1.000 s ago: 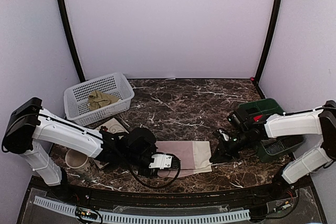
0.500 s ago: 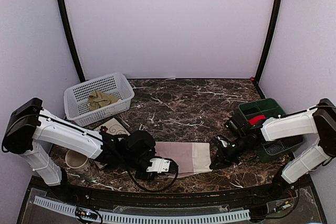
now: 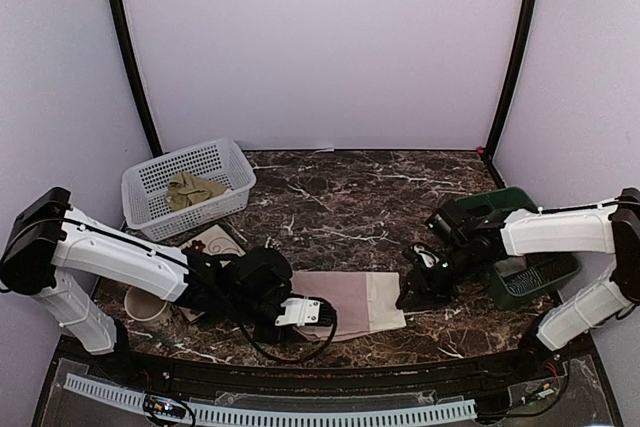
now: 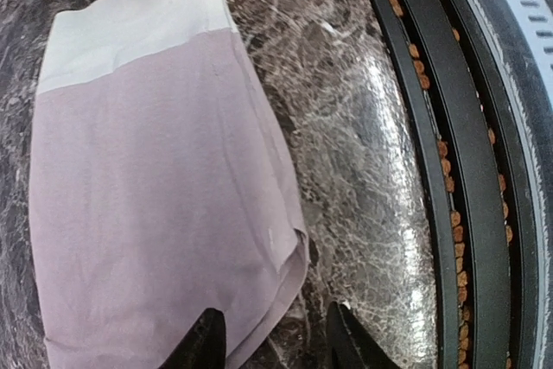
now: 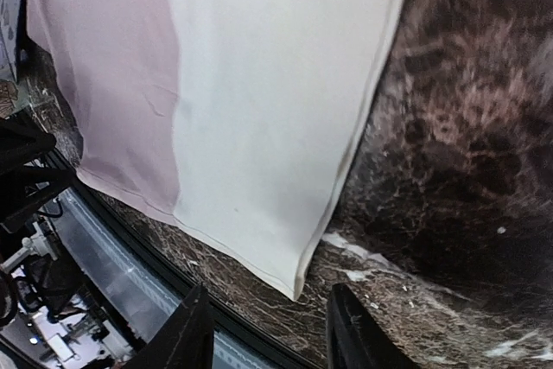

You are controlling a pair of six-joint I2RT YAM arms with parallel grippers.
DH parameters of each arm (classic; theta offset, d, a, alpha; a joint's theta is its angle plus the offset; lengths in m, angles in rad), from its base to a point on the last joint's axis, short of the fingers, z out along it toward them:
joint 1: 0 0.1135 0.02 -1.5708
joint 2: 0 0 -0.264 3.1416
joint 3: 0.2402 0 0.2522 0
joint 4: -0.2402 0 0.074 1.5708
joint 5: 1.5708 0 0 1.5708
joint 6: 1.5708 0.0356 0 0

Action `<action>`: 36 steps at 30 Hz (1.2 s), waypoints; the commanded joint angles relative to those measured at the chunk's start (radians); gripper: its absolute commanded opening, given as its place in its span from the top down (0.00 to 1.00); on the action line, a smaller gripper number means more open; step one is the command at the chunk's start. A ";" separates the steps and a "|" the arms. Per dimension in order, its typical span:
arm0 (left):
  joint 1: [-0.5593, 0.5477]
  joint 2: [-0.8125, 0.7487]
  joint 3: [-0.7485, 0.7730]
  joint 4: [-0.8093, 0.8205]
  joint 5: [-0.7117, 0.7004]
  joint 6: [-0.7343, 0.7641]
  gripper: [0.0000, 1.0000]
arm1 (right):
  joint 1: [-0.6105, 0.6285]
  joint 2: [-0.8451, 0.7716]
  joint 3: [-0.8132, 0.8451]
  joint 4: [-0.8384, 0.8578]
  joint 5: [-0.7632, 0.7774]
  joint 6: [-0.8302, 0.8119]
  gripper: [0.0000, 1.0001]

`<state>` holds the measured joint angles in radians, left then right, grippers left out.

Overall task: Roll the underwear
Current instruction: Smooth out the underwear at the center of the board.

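Observation:
The dusty pink underwear lies flat near the table's front edge, its cream waistband to the right. My left gripper is low at its left end. In the left wrist view the left gripper is open; one finger is over the pink underwear, the other over bare marble. My right gripper sits at the waistband end. Seen from the right wrist, the right gripper is open, and the waistband has its corner just ahead of the gap. The olive-khaki underwear lies crumpled in the basket.
A white mesh basket stands at the back left. A dark green bin is at the right behind the right arm. A cup and a patterned tile sit by the left arm. A black rail runs along the front edge.
Both grippers have gone from shut to open at the two ends of the pink underwear. The right wrist shifted slightly; the cloth stays flat.

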<state>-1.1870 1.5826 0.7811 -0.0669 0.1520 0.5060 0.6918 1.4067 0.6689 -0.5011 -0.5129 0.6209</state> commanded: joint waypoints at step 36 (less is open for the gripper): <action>0.359 0.132 0.233 -0.458 0.094 -0.381 0.62 | 0.014 0.365 0.188 0.123 0.073 -0.187 0.64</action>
<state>-0.8337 1.7748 1.0451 -0.4252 0.2165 0.1291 0.6941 1.7607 0.9173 -0.2928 -0.4973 0.4427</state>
